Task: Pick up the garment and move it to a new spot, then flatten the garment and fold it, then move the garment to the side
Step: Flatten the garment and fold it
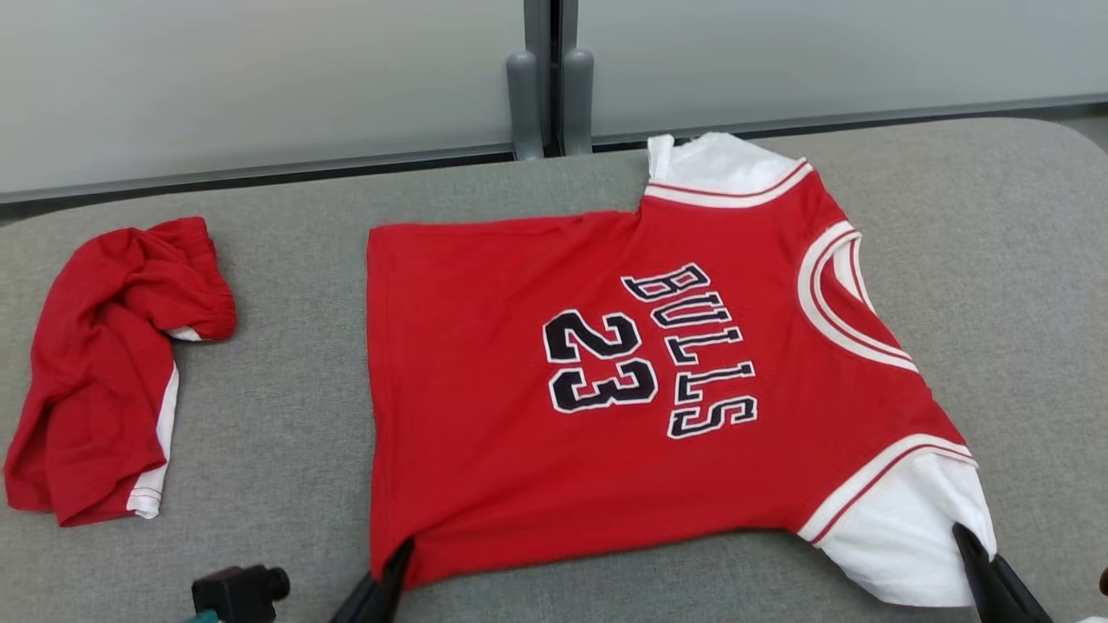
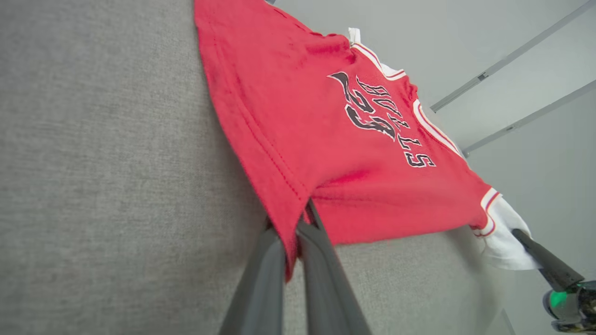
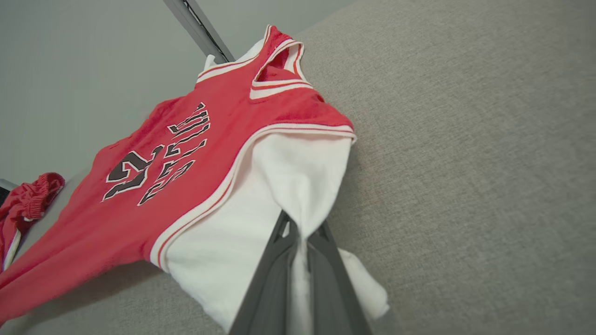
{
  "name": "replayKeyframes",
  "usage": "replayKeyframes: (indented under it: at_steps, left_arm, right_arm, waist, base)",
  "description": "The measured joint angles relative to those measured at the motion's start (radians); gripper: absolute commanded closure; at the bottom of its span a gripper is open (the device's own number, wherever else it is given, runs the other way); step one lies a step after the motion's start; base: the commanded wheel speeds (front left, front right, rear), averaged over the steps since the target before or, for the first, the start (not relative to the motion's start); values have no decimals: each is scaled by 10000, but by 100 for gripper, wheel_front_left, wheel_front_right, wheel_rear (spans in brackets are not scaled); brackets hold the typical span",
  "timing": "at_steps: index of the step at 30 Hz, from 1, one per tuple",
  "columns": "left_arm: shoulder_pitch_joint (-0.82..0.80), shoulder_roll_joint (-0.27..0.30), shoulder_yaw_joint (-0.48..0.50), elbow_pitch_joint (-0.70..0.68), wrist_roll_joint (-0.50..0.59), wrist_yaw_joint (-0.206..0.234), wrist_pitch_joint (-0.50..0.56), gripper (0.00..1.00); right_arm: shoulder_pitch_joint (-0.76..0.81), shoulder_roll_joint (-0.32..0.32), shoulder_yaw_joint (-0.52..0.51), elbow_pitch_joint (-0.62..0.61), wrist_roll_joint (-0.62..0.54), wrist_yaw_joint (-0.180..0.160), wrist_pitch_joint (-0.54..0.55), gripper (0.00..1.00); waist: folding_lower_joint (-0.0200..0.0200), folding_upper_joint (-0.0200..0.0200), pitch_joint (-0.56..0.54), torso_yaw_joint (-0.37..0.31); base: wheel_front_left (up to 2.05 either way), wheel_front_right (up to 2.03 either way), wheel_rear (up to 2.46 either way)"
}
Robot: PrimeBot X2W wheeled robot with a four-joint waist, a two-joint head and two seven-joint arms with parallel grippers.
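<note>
Honestly, my worry was the two grips. The red Bulls jersey (image 1: 519,389) lay spread face-up on the grey table (image 1: 286,415), collar toward the robot's right. My left jaws were clamped on its near hem corner (image 2: 279,204), and my right jaws were pinched shut on the near white sleeve (image 1: 900,528). Both bites looked thin, on edge fabric only, so I judged a quick lift could let one slip and drop that side into a heap. Uneven pulling might skew it, and a leftward swing risked dragging it over the crumpled red shorts (image 1: 104,363).
</note>
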Motion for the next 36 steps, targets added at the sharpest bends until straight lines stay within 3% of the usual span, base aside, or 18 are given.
replayKeyframes:
  at_steps: [9,16,30,31,33,34,35,36]
  left_arm:
    - [198,65,86,-744,-428,56,316,100]
    - [-430,171,650,-1300,-1383,-130,918,100]
    - [-1755,165,1020,-1091,-2328,-100,2027,100]
    - [-1853,155,1022,-1045,-2330,-86,2069,91]
    - [-2009,121,1030,-1003,-2345,-38,2159,36]
    - [-2075,67,1091,-984,-2397,0,2157,0]
    - [-2133,10,1151,-963,-2474,25,2155,0]
    - [-2203,-2,1172,-945,-2502,63,2173,0]
  right_arm:
    - [-840,240,-59,-669,201,0,610,100]
    - [-2038,-121,-46,-1032,385,0,1289,100]
    - [-4415,-499,614,286,44,0,2355,100]
    - [-4586,-525,671,414,36,0,2410,100]
    - [-4891,-569,715,654,-63,0,2449,100]
    - [-5045,-585,721,769,-65,0,2454,83]
    - [-5179,-608,744,878,-92,0,2460,62]
    - [-5307,-627,780,957,-125,0,2462,22]
  waist:
    - [0,0,300,-64]
    - [0,0,614,-47]
    - [0,0,1407,224]
    - [0,0,1456,253]
    - [0,0,1529,308]
    - [0,0,1562,336]
    - [0,0,1586,360]
    - [0,0,1608,376]
  base:
    - [0,0,0]
    - [0,0,0]
    - [0,0,0]
    - [0,0,0]
    - [0,0,0]
    - [0,0,0]
    - [0,0,0]
    - [0,0,0]
